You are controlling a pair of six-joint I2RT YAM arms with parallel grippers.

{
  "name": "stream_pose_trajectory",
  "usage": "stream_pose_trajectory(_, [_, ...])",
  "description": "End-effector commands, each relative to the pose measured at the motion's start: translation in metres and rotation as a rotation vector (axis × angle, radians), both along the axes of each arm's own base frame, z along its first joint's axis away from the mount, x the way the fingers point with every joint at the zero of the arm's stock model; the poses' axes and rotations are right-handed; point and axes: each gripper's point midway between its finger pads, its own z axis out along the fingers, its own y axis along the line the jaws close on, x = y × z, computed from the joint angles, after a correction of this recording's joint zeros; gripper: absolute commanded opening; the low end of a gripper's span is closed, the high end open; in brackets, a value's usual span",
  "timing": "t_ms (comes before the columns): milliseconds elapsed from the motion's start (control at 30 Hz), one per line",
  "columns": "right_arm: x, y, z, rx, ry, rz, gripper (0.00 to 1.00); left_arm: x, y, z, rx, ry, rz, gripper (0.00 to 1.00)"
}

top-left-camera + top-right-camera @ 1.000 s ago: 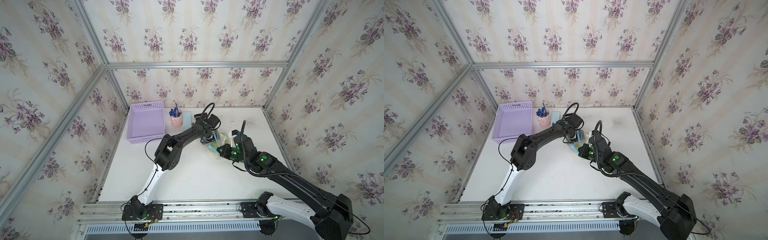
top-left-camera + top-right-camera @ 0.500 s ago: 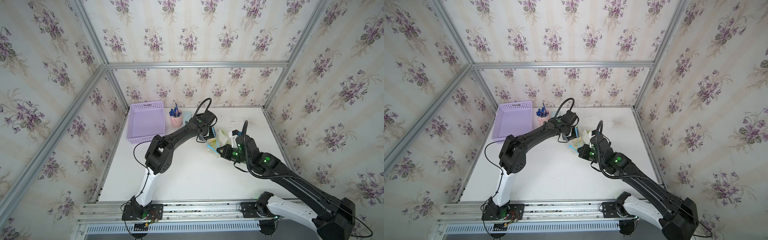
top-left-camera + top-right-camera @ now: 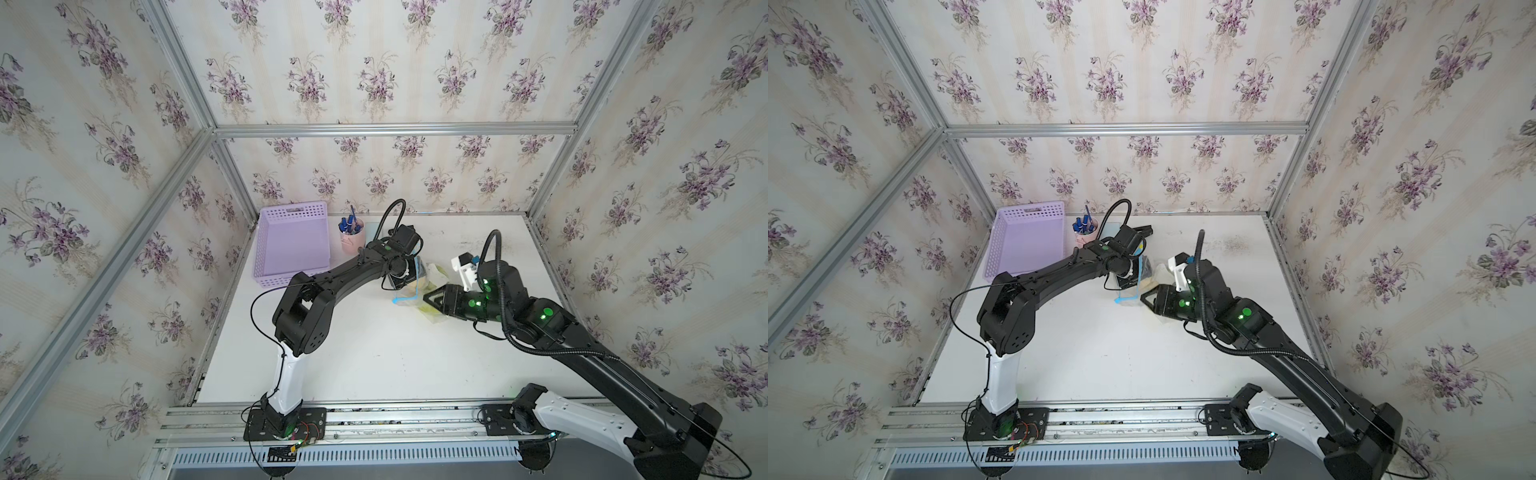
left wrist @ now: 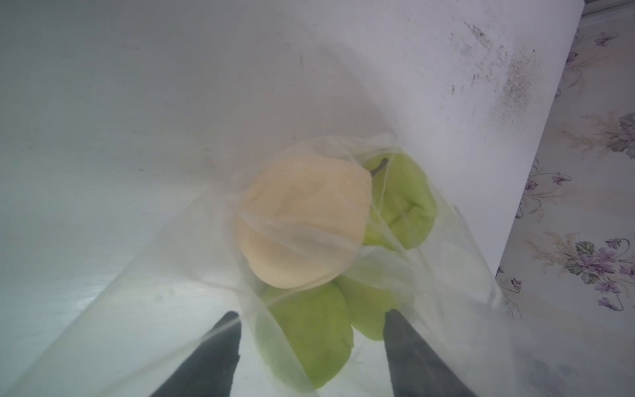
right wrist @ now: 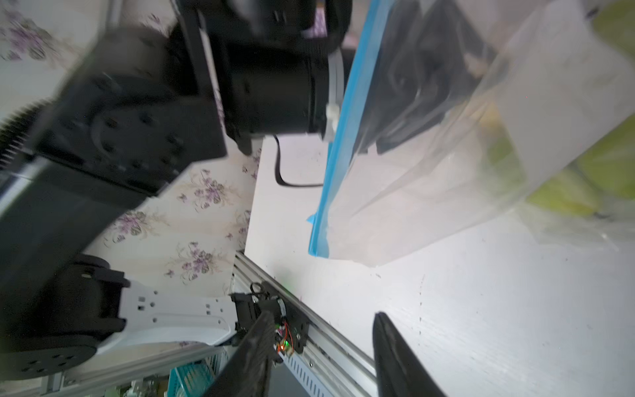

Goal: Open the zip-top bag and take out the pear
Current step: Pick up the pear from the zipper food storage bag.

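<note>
The zip-top bag (image 5: 429, 192) lies on the table (image 3: 374, 357) near the pink pen cup (image 3: 352, 241). Its length runs away from the cup, with the blue zip strip (image 5: 338, 137) at the nearer end. The left gripper (image 4: 312, 313) is inside the mouth, fingers spread and clamping nothing; green fruit (image 4: 402, 202) lies beyond. The right gripper (image 5: 323, 314), parted and empty, is beside the bag, farther from the cup.
</note>
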Motion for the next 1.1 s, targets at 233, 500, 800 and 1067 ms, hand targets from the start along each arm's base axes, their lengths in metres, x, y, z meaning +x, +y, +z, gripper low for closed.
stream_pose_trajectory(233, [0.153, -0.030, -0.033, 0.010, 0.134, -0.111, 0.48, 0.018, -0.004, 0.007, -0.070, -0.047, -0.006, 0.70])
stream_pose_trajectory(500, [0.207, -0.019, -0.136, -0.025, 0.317, -0.090, 0.18, 0.021, -0.007, -0.010, -0.022, -0.001, 0.009, 0.76])
stream_pose_trajectory(800, [0.195, -0.038, -0.207, -0.108, 0.404, -0.183, 0.11, 0.022, -0.006, -0.032, 0.000, 0.028, 0.031, 0.84])
stream_pose_trajectory(1067, [0.176, -0.028, -0.226, -0.157, 0.447, -0.135, 0.09, 0.021, -0.006, -0.035, 0.010, 0.021, 0.017, 0.88])
